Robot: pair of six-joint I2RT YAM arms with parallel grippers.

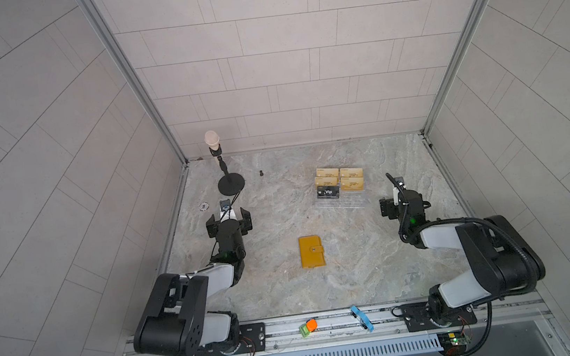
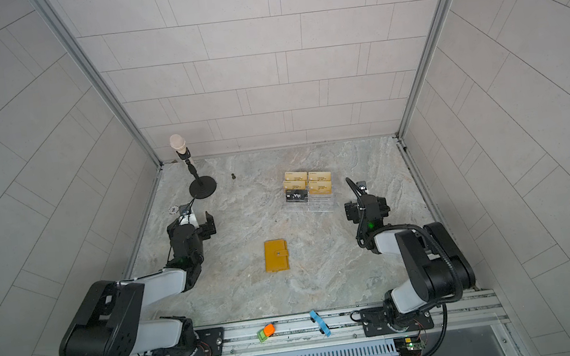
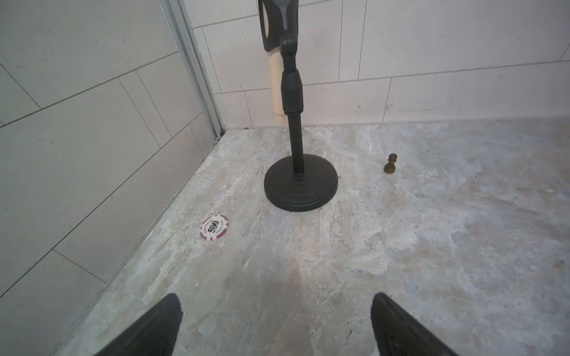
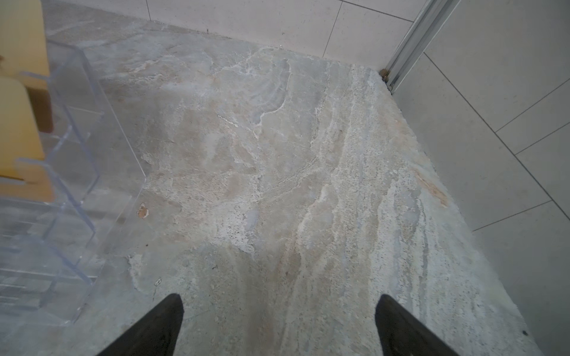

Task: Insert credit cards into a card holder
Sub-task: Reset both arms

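Note:
The card holder (image 1: 311, 252) (image 2: 276, 256), a mustard-yellow wallet, lies closed with its snap tab fastened in the middle of the stone table. One black credit card with white "Vip" lettering (image 1: 329, 192) (image 2: 296, 195) stands in the front left slot of a clear acrylic stand (image 1: 352, 201). My left gripper (image 1: 228, 216) (image 3: 276, 303) hovers open and empty at the left, near the microphone stand base. My right gripper (image 1: 401, 199) (image 4: 279, 303) is open and empty, just right of the acrylic stand (image 4: 71, 172). Both are well away from the wallet.
Several plain gold cards (image 1: 340, 178) (image 2: 307, 182) fill the acrylic stand's back tiers. A black microphone stand (image 1: 231, 184) (image 3: 300, 185), a poker chip (image 3: 214, 227) and a small dark pawn (image 3: 390, 164) sit at the back left. Tiled walls enclose the table; small coloured clips (image 1: 308, 327) lie on the front rail.

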